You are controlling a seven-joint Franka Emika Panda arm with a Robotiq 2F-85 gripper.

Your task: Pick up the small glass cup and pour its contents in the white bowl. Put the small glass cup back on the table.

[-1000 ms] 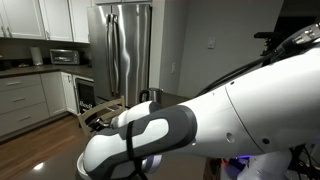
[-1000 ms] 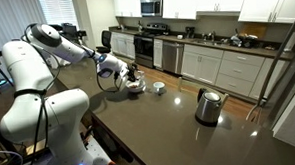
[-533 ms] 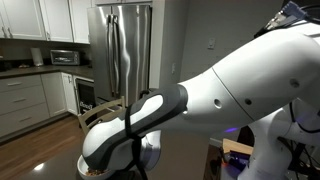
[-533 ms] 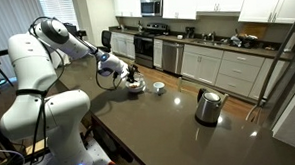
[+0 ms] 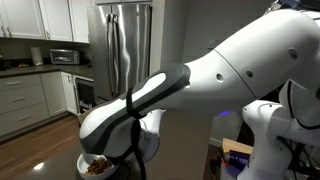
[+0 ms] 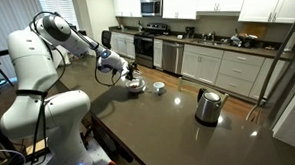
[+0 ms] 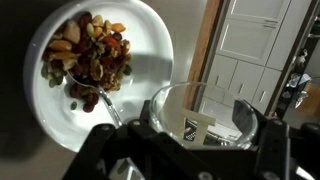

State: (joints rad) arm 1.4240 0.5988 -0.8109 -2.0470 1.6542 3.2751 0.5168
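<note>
Where the wrist view is read from its left side, the white bowl point(image 7: 48, 108) is met first, set on the dark table point(image 7: 12, 132). A heap of nuts and dried fruit point(image 7: 92, 55) is held in it, and a spoon point(image 7: 105, 100) is laid in the food with its handle pointing to the lower right. Just to the right of the bowl, the glass cup point(image 7: 200, 105) is held in the gripper point(image 7: 205, 135). The jaws are closed only to the width of the cup, one on each side of it. The contact itself is partly hidden by the dark gripper body, so this hold is only probable. The cup is tipped so that its open mouth is turned toward the camera.

In an exterior view, the gripper point(image 6: 126, 73) is found at the left, just above the bowl point(image 6: 135, 87) on the table point(image 6: 180, 131). The cup is too small to be made out there. A small pale round dish point(image 6: 159, 88) is set near the bowl on its right, and a steel kettle point(image 6: 208, 106) is placed well apart, further right.

In an exterior view, the bowl point(image 5: 97, 166) with the nuts is shown at the lower left. Above it a steel fridge point(image 5: 125, 45) is seen, and most of the right part is covered by the white arm point(image 5: 210, 75).
</note>
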